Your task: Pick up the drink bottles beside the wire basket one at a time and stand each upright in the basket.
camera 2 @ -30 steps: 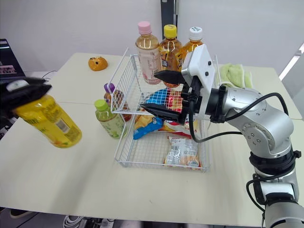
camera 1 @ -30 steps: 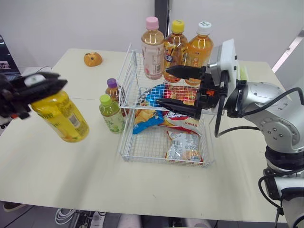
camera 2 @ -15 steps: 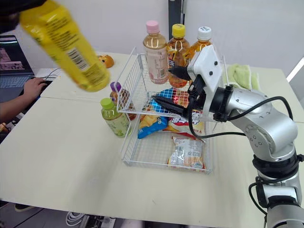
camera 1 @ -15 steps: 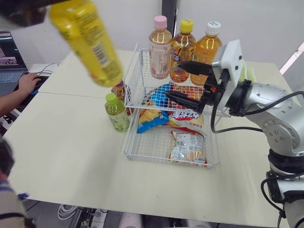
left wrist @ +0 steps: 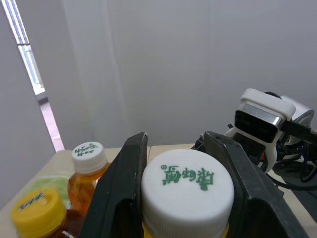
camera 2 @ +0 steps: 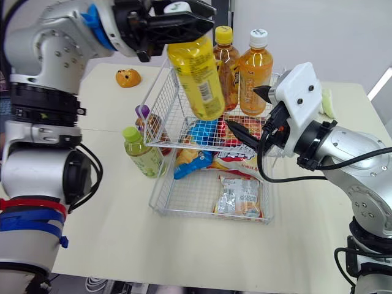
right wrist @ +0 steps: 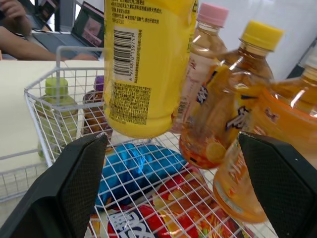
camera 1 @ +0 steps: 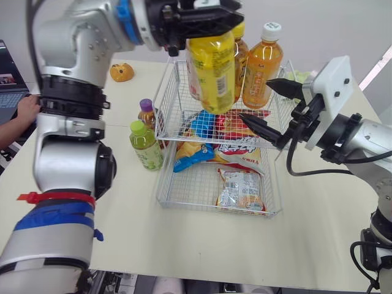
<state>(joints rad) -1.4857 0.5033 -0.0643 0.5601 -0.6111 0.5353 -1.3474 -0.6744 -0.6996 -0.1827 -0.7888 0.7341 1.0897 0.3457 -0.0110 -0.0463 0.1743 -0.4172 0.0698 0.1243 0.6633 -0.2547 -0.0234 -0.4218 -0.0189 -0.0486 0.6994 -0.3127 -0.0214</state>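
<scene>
My left gripper is shut on the white cap of a yellow drink bottle. The bottle hangs nearly upright over the back of the wire basket. A pink-capped bottle, a yellow-capped amber bottle and a white-capped orange bottle stand in the basket's back. A green-capped bottle and a purple-capped bottle stand on the table beside the basket's left wall. My right gripper hovers open over the basket's right side, with nothing between its fingers.
Snack bags lie in the basket: a blue one, a red one and a clear packet. An orange toy sits at the table's back left. A person's hand rests at the far left edge. A green cloth lies behind my right arm.
My left gripper has carried the yellow bottle from the table's left side up and across to above the basket, turning it nearly upright. My right gripper has drawn back a little to the right.
</scene>
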